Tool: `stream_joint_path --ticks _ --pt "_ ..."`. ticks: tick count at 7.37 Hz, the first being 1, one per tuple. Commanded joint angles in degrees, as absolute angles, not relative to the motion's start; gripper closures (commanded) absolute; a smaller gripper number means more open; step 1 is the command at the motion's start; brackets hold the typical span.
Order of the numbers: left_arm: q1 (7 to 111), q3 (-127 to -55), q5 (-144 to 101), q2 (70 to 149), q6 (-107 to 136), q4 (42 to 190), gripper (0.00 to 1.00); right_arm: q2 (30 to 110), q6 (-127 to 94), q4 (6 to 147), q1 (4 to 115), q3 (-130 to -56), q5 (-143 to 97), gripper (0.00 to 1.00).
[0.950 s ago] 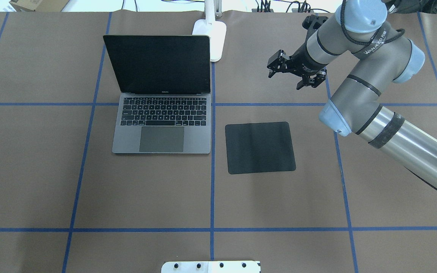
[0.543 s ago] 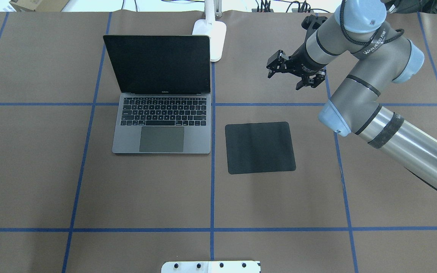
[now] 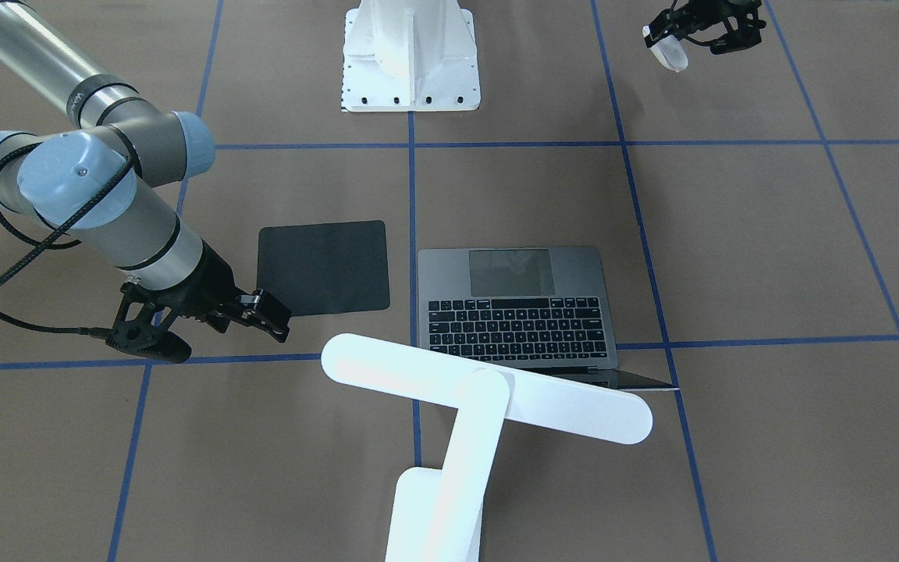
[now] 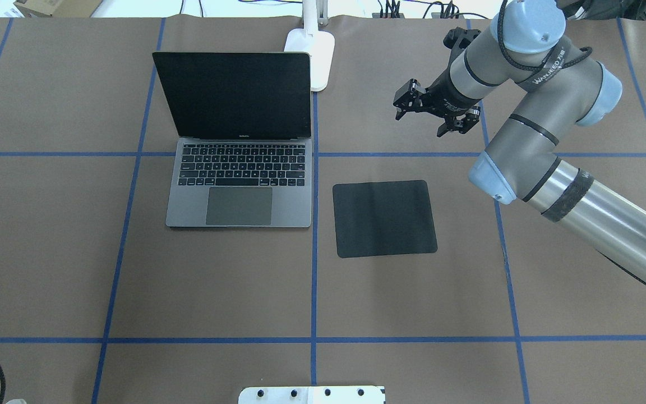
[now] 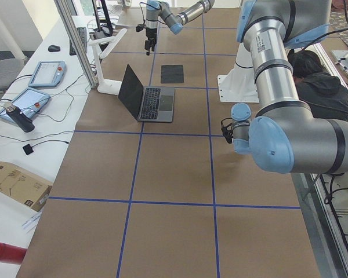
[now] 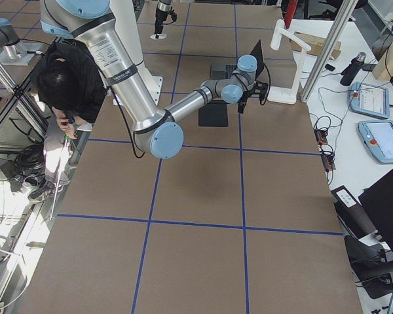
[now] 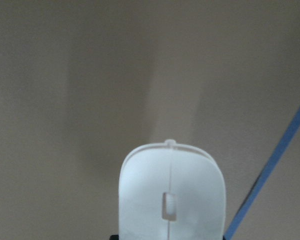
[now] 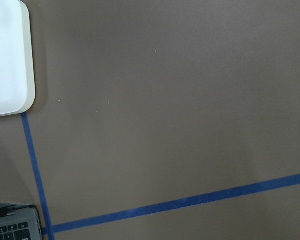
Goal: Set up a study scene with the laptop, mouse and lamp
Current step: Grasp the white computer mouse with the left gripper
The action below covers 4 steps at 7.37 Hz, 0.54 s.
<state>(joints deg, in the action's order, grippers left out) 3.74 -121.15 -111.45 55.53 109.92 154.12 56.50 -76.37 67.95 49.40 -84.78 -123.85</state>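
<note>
The mouse [image 7: 170, 200] is clasped in the left gripper [image 3: 687, 40], well off the open laptop's [image 4: 239, 191] left toward the robot, the lamp [image 3: 488, 386] stands just behind the laptop's screen, the mat [image 4: 384, 219] lies just right of it, and the right gripper [image 4: 421, 120] hangs spread and empty, right of the screen

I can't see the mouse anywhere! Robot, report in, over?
Left gripper shut on mouse, held off the table. Right gripper open, empty. Black mat bare, laptop open beside it.
</note>
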Motion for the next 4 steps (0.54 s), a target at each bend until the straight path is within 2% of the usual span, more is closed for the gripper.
stream_joint_path --ticks 1,4 --pt "14.0 -124.6 -117.4 69.3 108.1 136.3 0.77 56.3 -76.0 67.8 49.4 -83.4 -123.8 0.01" --pt "20.9 -124.3 -120.0 99.6 101.1 100.1 0.77 57.7 -75.9 67.6 49.6 -82.7 -123.5 0.01"
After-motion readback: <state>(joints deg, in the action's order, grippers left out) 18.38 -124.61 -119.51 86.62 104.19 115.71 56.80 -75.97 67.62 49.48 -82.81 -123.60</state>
